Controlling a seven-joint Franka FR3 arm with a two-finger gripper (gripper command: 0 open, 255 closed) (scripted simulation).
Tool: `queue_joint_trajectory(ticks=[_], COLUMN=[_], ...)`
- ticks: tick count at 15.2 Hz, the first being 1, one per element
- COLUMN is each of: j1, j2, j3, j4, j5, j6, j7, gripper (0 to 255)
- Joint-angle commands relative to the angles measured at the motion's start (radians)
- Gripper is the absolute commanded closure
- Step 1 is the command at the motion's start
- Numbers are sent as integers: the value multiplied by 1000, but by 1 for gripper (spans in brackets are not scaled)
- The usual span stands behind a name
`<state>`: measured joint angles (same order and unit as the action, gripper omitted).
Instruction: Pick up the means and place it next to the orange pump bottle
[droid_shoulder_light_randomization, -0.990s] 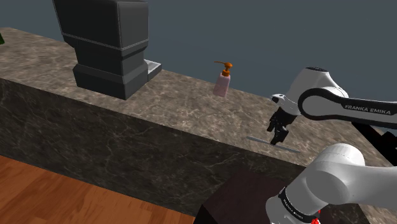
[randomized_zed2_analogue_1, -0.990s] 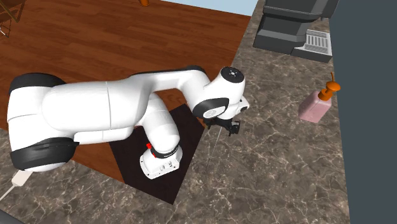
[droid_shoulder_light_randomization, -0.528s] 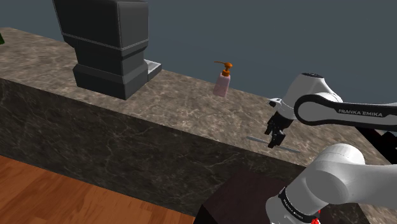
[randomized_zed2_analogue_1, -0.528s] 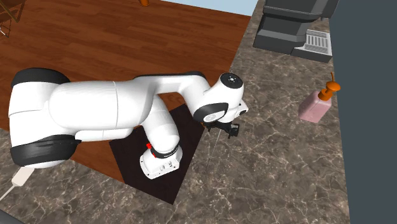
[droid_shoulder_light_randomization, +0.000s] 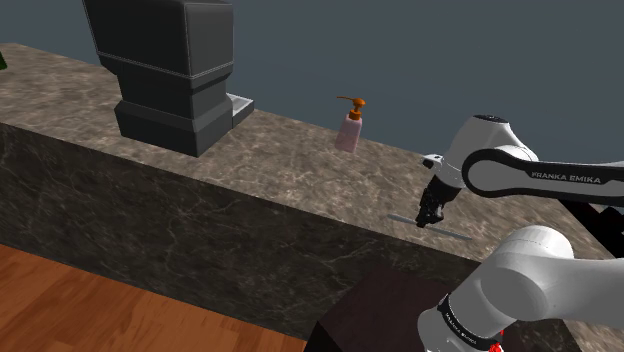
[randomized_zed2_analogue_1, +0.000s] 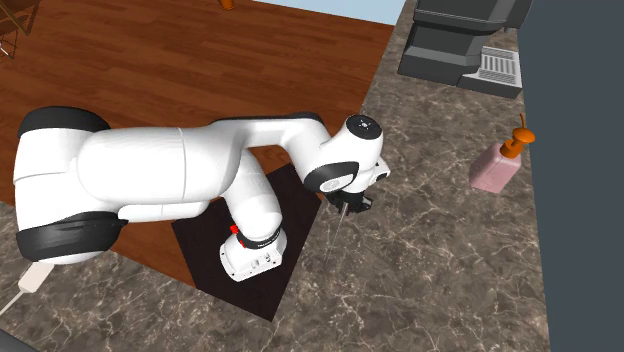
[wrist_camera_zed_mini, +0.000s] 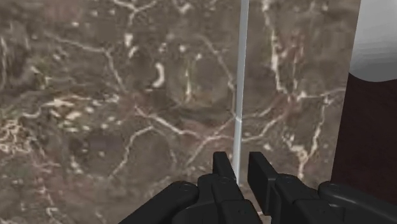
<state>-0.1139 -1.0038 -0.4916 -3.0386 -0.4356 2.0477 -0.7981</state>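
Dim, even light; faint soft shadows.

The white Franka arm (randomized_zed2_analogue_1: 150, 185) rises from its base, folds at a bulky elbow and reaches forward. Its wrist (droid_shoulder_light_randomization: 478, 150) is bent downward, so the black end effector (droid_shoulder_light_randomization: 431, 216) hangs low and points nearly straight down.
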Motion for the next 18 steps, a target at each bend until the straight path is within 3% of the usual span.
queue_joint_trajectory(ticks=[1, 7, 18], j1=[0, 0, 33], j2=[0, 0, -77], j3=[0, 0, 69], j4=[0, 0, 115], j5=[0, 0, 75], j6=[0, 0, -186], j7=[0, 0, 0], gripper=[255, 255, 255])
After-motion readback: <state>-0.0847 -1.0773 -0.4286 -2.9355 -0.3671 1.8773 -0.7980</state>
